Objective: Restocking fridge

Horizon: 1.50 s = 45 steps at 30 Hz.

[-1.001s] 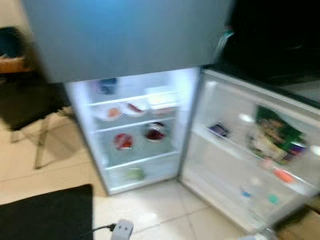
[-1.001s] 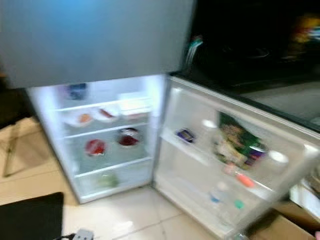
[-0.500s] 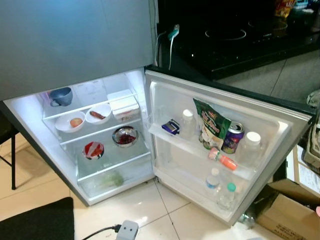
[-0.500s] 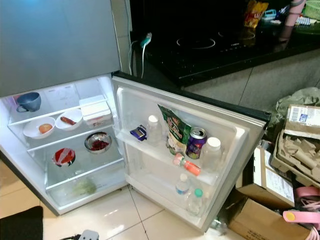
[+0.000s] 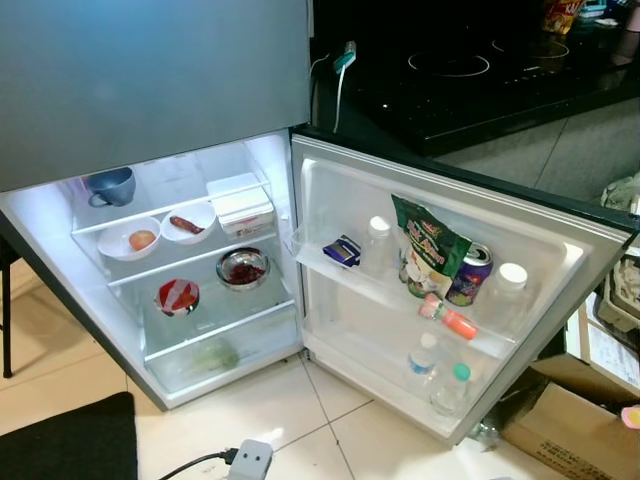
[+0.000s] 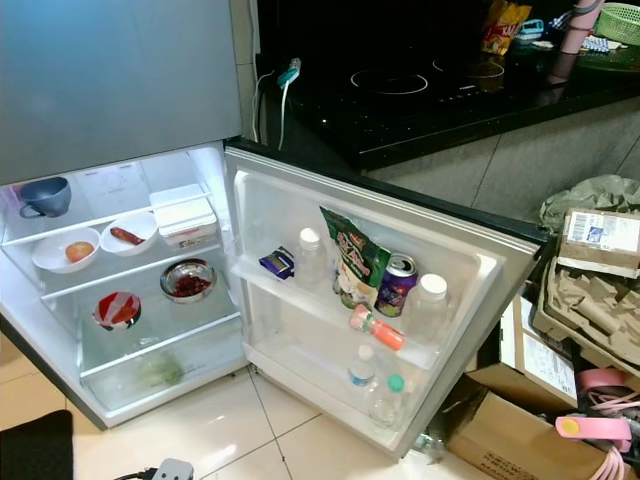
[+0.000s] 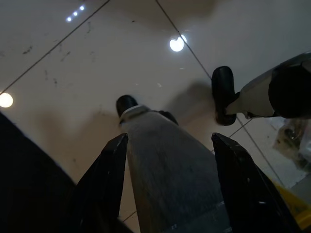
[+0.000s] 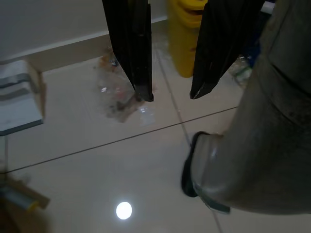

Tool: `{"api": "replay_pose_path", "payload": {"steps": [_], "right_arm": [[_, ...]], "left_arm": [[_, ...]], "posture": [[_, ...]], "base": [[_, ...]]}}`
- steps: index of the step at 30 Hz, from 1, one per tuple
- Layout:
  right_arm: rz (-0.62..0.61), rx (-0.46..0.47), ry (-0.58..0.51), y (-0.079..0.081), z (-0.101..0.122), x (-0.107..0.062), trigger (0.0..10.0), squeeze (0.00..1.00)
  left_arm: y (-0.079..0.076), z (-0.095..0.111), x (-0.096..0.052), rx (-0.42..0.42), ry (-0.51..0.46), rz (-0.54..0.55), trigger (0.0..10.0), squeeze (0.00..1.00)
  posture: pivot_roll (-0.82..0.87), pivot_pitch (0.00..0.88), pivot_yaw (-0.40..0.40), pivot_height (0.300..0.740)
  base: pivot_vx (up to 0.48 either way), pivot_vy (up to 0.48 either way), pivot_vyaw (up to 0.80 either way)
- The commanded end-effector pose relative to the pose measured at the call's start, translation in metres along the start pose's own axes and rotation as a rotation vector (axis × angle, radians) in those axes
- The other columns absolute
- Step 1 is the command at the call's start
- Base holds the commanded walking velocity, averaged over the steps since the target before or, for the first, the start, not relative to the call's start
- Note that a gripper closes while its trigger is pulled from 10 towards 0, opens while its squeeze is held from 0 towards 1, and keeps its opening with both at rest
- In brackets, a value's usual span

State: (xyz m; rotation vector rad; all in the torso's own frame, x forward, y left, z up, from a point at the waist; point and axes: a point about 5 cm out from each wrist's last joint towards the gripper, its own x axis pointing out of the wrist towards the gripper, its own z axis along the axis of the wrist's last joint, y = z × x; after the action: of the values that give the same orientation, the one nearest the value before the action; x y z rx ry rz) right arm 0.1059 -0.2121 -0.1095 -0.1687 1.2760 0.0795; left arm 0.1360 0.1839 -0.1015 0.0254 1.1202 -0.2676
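Fridge sits ahead and to the left, lower compartment lit, its door swung fully open toward the right so the inner racks face the camera. Long axis of the door racks runs down-right, away from the hinge. Top shelf inside: blue mug. Shelf below: white lidded box, two white bowls with food. Next shelf: steel bowl with red contents, and a red-and-white covered dish. Crisper drawer at the bottom has something green in it, blurred. Upper door rack: small dark blue carton, clear bottle, green snack bag upright, purple can, white-capped bottle, orange tube lying across the rail. Lower rack: two small bottles, upright. Floor is glossy cream tile; black mat at lower left, white power plug beside it. Black induction hob counter behind the door, cardboard boxes and packing clutter on the right. Left gripper hangs idle over the tile, fingers spread wide, nothing held. Right gripper also hangs over the tile, fingers apart with a moderate gap, holding nothing; a yellow container stands beyond it.
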Motion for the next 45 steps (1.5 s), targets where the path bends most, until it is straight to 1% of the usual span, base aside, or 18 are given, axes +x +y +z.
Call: {"api": "replay_pose_path", "payload": {"steps": [1,7,21,24,28,30,31,33,34,35,36,37,39,40,42,43,44,45], "right_arm": [[-0.016,0.009,-0.001,-0.006,-0.002,-0.001,10.0,0.0],[-0.015,0.01,-0.002,-0.005,-0.002,-0.001,10.0,0.0],[-0.017,0.012,-0.007,-0.006,-0.001,-0.001,10.0,0.0],[-0.029,0.027,-0.035,-0.009,0.005,-0.001,10.0,0.0],[-0.139,0.144,-0.142,-0.037,0.029,-0.006,10.0,0.0],[-0.139,0.144,-0.142,-0.037,0.029,-0.006,10.0,0.0],[-0.178,0.189,-0.173,-0.048,0.036,-0.009,10.0,0.0],[-0.251,0.372,-0.311,-0.078,0.061,-0.019,10.0,0.0],[-0.251,0.372,-0.311,-0.078,0.061,-0.019,10.0,0.0],[-0.278,0.454,-0.391,-0.094,0.074,-0.027,10.0,0.0],[-0.278,0.454,-0.391,-0.094,0.074,-0.027,10.0,0.0],[-0.299,0.535,-0.482,-0.11,0.089,-0.036,10.0,0.0],[-0.284,0.683,-0.646,-0.132,0.113,-0.052,10.0,0.0],[-0.284,0.683,-0.646,-0.132,0.113,-0.052,10.0,0.0],[-0.23,0.803,-0.763,-0.143,0.129,-0.063,10.0,0.0],[-0.131,0.883,-0.87,-0.147,0.143,-0.071,10.0,0.0],[-0.131,0.883,-0.87,-0.147,0.143,-0.071,10.0,0.0],[-0.062,0.928,-0.943,-0.149,0.153,-0.077,10.0,0.0]], "left_arm": [[-0.006,-0.01,0.0,-0.01,0.039,-0.022,10.0,0.0],[-0.005,-0.009,0.0,-0.011,0.036,-0.018,10.0,0.0],[-0.005,-0.009,0.0,-0.034,0.03,-0.017,10.0,0.0],[-0.005,-0.009,0.0,-0.035,0.029,-0.018,10.0,0.0],[-0.005,-0.009,0.0,-0.037,0.031,-0.019,10.0,0.0],[-0.005,-0.009,0.0,-0.037,0.031,-0.019,10.0,0.0],[-0.005,-0.01,0.0,-0.038,0.031,-0.018,10.0,0.0],[-0.004,-0.011,0.0,-0.038,0.034,-0.015,10.0,0.0],[-0.004,-0.011,0.0,-0.038,0.034,-0.015,10.0,0.0],[-0.003,-0.012,-0.001,-0.039,0.036,-0.013,10.0,0.0],[-0.003,-0.012,-0.001,-0.039,0.036,-0.013,10.0,0.0],[-0.003,-0.013,-0.001,-0.038,0.038,-0.012,10.0,0.0],[-0.003,-0.014,-0.001,-0.039,0.04,-0.011,10.0,0.0],[-0.003,-0.014,-0.001,-0.039,0.04,-0.011,10.0,0.0],[-0.003,-0.014,-0.001,-0.039,0.041,-0.011,10.0,0.0],[-0.003,-0.014,-0.001,-0.04,0.041,-0.011,10.0,0.0],[-0.003,-0.014,-0.001,-0.04,0.041,-0.011,10.0,0.0],[-0.003,-0.014,-0.001,-0.04,0.041,-0.012,10.0,0.0]], "posture": [[0.0,0.0,-0.005,0.74],[0.0,0.0,-0.005,0.74],[0.0,0.0,-0.005,0.74],[0.0,0.0,-0.005,0.74],[0.0,0.0,-0.004,0.74],[0.0,0.0,-0.004,0.74],[0.0,0.0,-0.004,0.74],[0.0,0.0,-0.003,0.74],[0.0,0.0,-0.003,0.74],[0.0,0.0,-0.002,0.74],[0.0,0.0,-0.002,0.74],[0.0,0.0,-0.001,0.74],[0.0,0.0,-0.001,0.74],[0.0,0.0,-0.001,0.74],[0.0,0.0,-0.001,0.74],[0.01,0.0,-0.002,0.74],[0.01,0.0,-0.002,0.74],[0.01,0.0,-0.002,0.74]], "base": [[0.0,-0.472,0.0],[0.0,-0.471,0.0],[0.0,0.0,0.0],[0.0,0.0,0.0],[0.0,0.0,0.0],[0.0,0.0,0.0],[0.0,0.0,0.0],[0.0,0.0,0.0],[0.0,0.0,0.0],[0.0,0.0,0.0],[0.0,0.0,0.0],[0.0,0.0,0.0],[0.0,0.0,0.0],[0.0,0.0,0.0],[0.0,0.0,0.0],[0.0,0.0,0.0],[0.0,0.0,0.0],[0.0,0.0,0.0]]}}
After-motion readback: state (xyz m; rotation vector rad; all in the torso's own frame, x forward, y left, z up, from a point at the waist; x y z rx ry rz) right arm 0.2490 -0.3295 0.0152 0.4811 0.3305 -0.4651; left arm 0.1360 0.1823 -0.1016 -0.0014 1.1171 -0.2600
